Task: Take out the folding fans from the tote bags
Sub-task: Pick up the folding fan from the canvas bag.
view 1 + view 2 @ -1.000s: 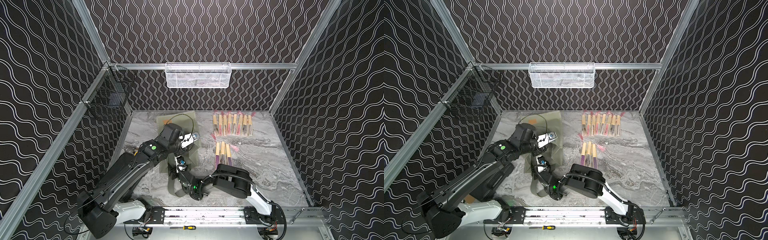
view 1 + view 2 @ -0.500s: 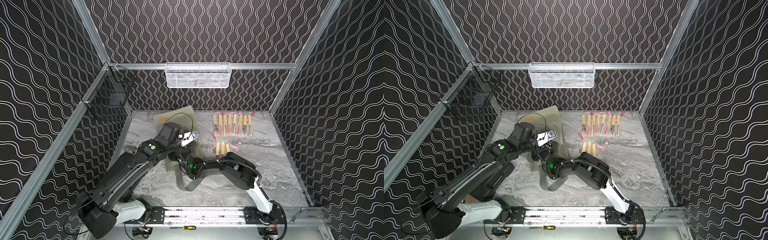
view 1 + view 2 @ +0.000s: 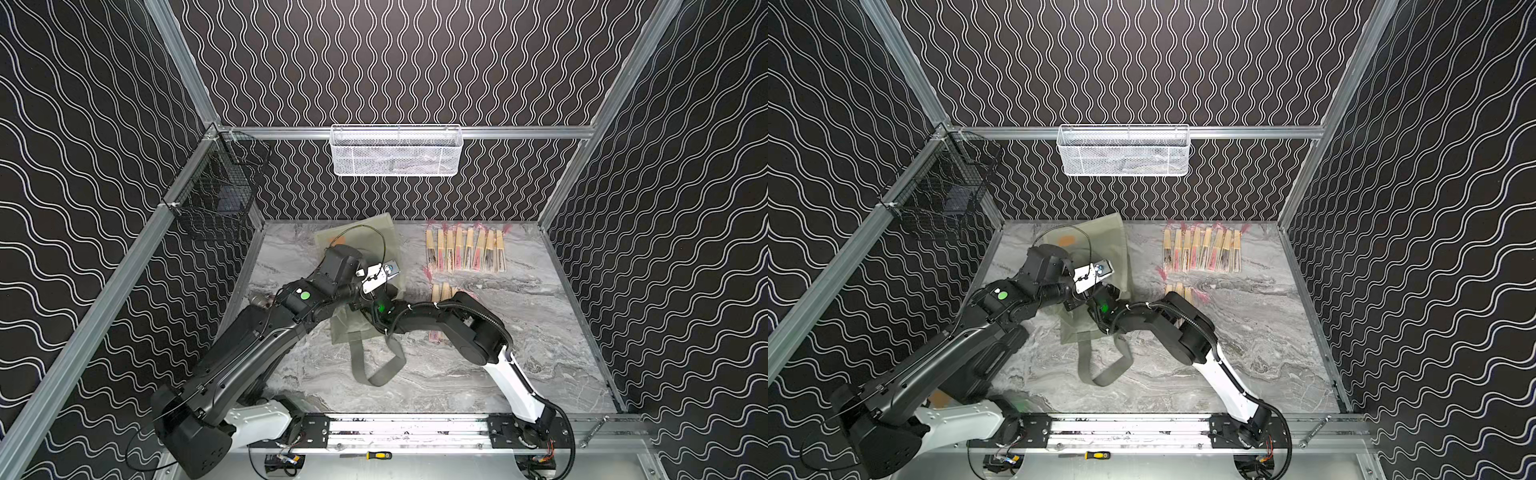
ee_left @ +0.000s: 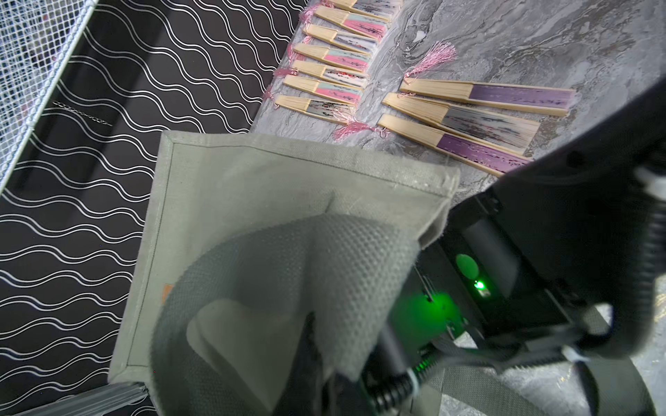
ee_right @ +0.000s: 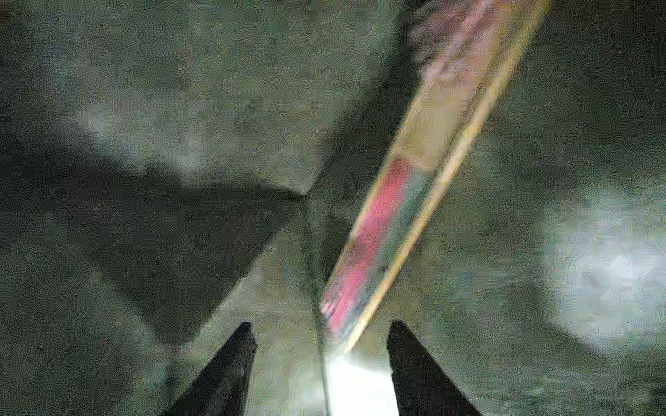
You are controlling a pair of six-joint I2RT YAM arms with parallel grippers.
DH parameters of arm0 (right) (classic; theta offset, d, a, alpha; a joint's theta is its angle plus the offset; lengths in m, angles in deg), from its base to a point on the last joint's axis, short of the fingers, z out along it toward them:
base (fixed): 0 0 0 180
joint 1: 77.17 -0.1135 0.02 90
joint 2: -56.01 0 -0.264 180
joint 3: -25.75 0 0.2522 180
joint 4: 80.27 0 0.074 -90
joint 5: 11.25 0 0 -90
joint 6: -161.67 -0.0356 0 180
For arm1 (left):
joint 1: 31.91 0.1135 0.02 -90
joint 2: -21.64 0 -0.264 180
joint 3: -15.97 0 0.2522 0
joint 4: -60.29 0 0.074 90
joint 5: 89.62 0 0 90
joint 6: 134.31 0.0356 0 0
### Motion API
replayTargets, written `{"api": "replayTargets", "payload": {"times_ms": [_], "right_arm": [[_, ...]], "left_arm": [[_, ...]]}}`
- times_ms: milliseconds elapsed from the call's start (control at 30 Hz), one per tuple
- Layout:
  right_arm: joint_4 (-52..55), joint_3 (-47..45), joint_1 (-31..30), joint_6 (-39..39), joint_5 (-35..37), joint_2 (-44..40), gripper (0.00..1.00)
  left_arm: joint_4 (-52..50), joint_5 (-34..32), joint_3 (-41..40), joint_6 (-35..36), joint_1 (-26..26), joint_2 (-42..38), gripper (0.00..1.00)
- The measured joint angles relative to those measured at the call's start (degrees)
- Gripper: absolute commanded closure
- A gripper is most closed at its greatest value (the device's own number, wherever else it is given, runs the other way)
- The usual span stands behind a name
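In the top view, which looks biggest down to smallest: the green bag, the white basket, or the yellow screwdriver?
1. Tote bag and white mesh basket: about alike; the basket hangs nearer the camera and the bag is partly hidden, so unsure.
2. Screwdriver: smallest.

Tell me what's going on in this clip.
The left claw is shut on the tote bag, holding its opening up. The right claw is inside the bag, open around the end of a fan, not yet gripping. Beside the bag, other fans lie in two rows on the table.
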Motion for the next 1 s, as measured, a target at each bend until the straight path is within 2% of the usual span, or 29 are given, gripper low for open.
{"api": "replayTargets", "payload": {"times_ms": [300, 600, 1000], "right_arm": [[-3.52, 0.57, 3.37, -6.73, -3.69, 2.86, 0.44], [-8.61, 3.91, 6.56, -8.81, -9.46, 6.38, 0.48], [-11.02, 4.98, 6.86, -5.25, -17.57, 8.39, 0.78]], "left_arm": [[-1.20, 0.44, 0.00, -0.20, -0.68, 0.00, 1.00], [-1.29, 1.51, 0.24, -0.59, -1.95, 0.37, 1.00], [-1.29, 0.98, 0.15, -1.07, -2.03, -0.26, 1.00]]}}
